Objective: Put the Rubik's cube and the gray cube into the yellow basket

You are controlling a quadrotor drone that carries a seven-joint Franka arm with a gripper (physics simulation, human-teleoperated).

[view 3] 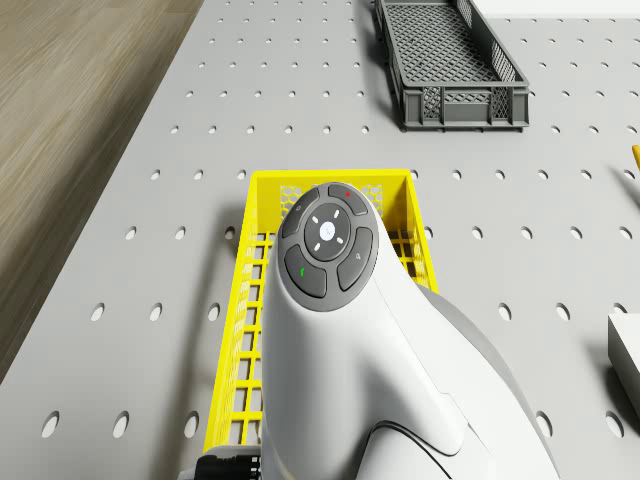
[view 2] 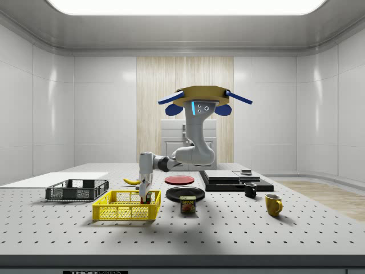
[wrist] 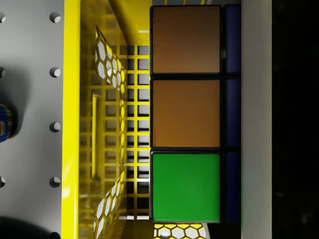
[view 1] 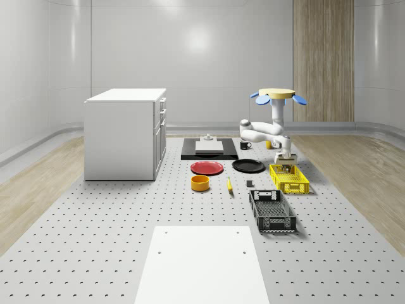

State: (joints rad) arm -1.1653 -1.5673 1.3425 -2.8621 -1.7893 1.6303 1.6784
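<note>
Drone hovers by the yellow mesh basket point(view 2: 126, 208); end effector point(view 2: 147, 197) pinches the glossy square-tiled Rubik's cube point(wrist: 186, 113) inside it.

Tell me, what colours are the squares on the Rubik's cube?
Two brown-orange squares and one green on the Rubik's cube, with dark blue along the neighbouring side. The wrist view shows it best.

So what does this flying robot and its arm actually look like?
The drone has a flat yellow body with blue rotor blades and a small blue light beneath. From it hangs a glossy white jointed arm with grey joints; a round dark grey button pad sits on one link. The gripper is light grey.
</note>
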